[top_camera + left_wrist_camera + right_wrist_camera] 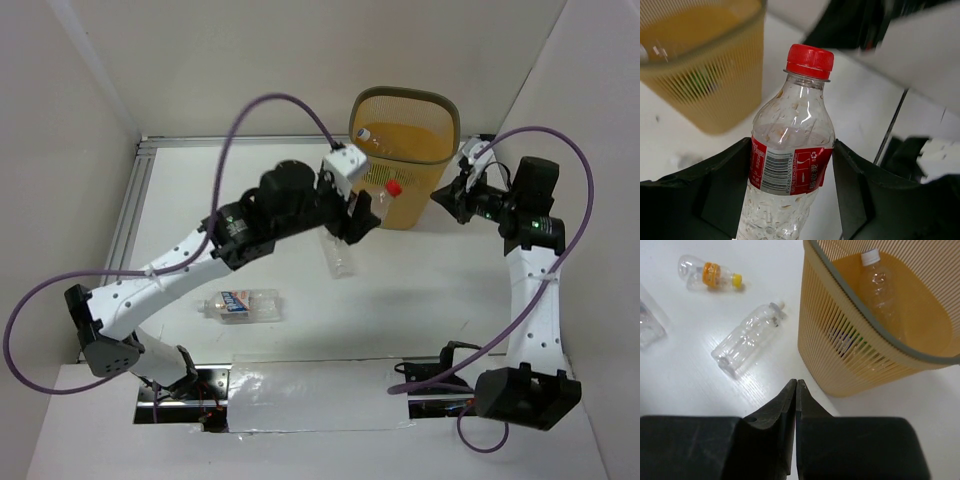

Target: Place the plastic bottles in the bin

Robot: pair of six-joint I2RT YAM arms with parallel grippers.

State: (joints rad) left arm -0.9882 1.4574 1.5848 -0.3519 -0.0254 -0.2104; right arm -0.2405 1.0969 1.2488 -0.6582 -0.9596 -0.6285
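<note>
My left gripper (362, 218) (791, 150) is shut on a clear bottle with a red cap and red label (792, 145), held just in front of the orange-yellow ribbed bin (403, 150), its cap (393, 187) near the bin's front wall. A clear white-capped bottle (875, 280) lies inside the bin (850, 330), and something green shows through the ribs. My right gripper (443, 200) (796, 382) is shut and empty, right of the bin. On the table lie a clear bottle (340, 255) (747, 340) and a labelled bottle (240, 303).
In the right wrist view an orange-labelled, yellow-capped bottle (712, 275) lies beyond the clear one, and part of another clear bottle (647, 325) shows at the left edge. White walls enclose the table on three sides. Purple cables loop above both arms.
</note>
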